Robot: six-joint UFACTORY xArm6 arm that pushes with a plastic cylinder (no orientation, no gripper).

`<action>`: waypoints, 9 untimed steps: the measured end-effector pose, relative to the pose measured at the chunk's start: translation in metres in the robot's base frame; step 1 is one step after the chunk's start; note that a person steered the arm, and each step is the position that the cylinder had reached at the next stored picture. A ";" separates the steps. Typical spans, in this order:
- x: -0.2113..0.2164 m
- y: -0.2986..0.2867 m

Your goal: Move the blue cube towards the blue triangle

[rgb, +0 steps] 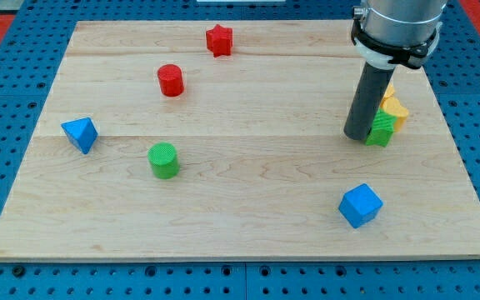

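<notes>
The blue cube (360, 205) sits near the view's bottom right of the wooden board. The blue triangle (80, 133) lies at the view's left edge of the board. My tip (357, 136) is at the lower end of the dark rod, above and slightly left of the blue cube, well apart from it. The tip stands right beside a green block (381, 131), at its left side. The blue triangle is far to the view's left of both the tip and the cube.
A yellow block (395, 109) sits behind the green block, partly hidden by the rod. A green cylinder (163, 160) stands left of centre, a red cylinder (171, 80) above it, and a red star (219, 40) near the view's top.
</notes>
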State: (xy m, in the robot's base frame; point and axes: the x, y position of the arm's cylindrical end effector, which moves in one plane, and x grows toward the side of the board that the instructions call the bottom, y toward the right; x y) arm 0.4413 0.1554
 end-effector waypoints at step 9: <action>0.110 0.019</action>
State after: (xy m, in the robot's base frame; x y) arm 0.5511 0.1740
